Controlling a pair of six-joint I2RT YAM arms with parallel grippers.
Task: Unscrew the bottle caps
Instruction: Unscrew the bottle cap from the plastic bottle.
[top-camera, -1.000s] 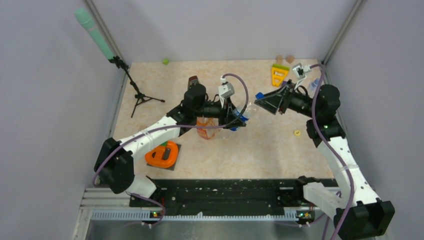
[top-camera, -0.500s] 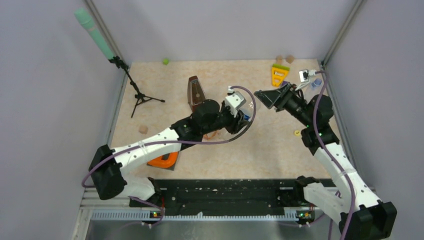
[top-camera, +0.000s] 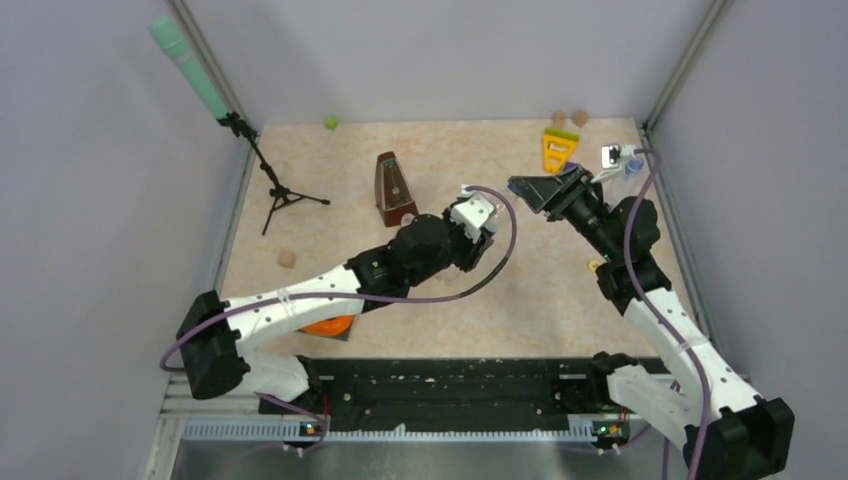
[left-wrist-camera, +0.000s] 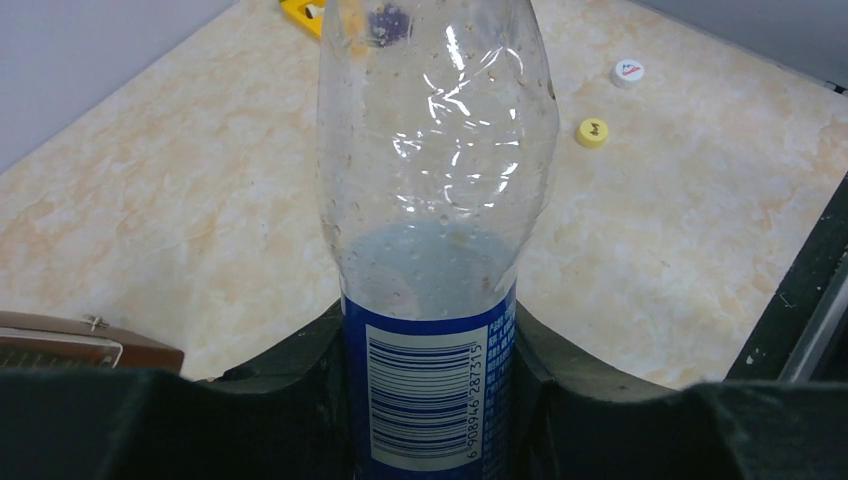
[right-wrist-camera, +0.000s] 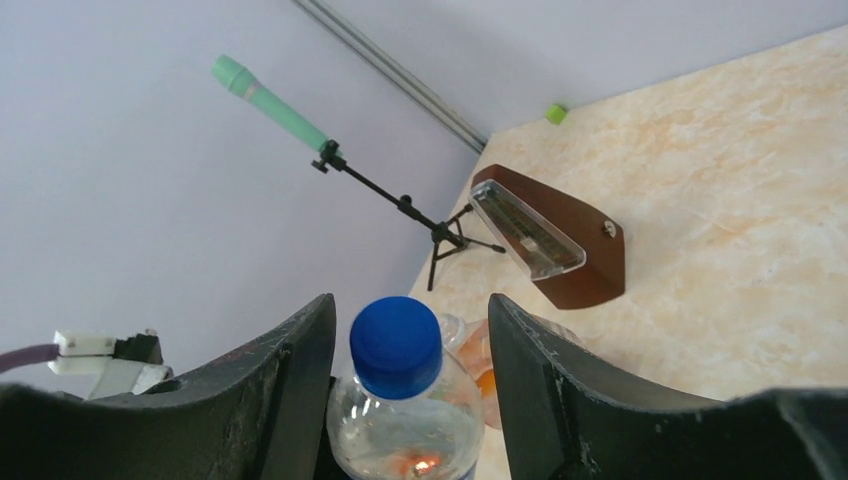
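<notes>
My left gripper (left-wrist-camera: 430, 335) is shut on the blue-labelled bottle (left-wrist-camera: 432, 200) and grips it at the label. The bottle stands up between the fingers. Its blue cap (right-wrist-camera: 396, 345) sits on the neck between the spread fingers of my right gripper (right-wrist-camera: 408, 310), with a gap on each side. In the top view the right gripper (top-camera: 527, 190) faces the left gripper (top-camera: 488, 232) over the mid table. A yellow cap (left-wrist-camera: 592, 132) and a white cap (left-wrist-camera: 627, 72) lie loose on the table. An orange-tinted bottle (right-wrist-camera: 487, 358) shows behind the held one.
A brown metronome (top-camera: 394, 188) stands behind the left arm. A microphone stand (top-camera: 270, 180) is at the far left, a yellow triangle (top-camera: 557, 148) and wooden discs (top-camera: 568, 118) at the far right. An orange object (top-camera: 322, 326) lies under the left arm.
My right gripper has opened off the blue cap and pulled slightly back. The left arm has turned with the bottle, uncovering the metronome.
</notes>
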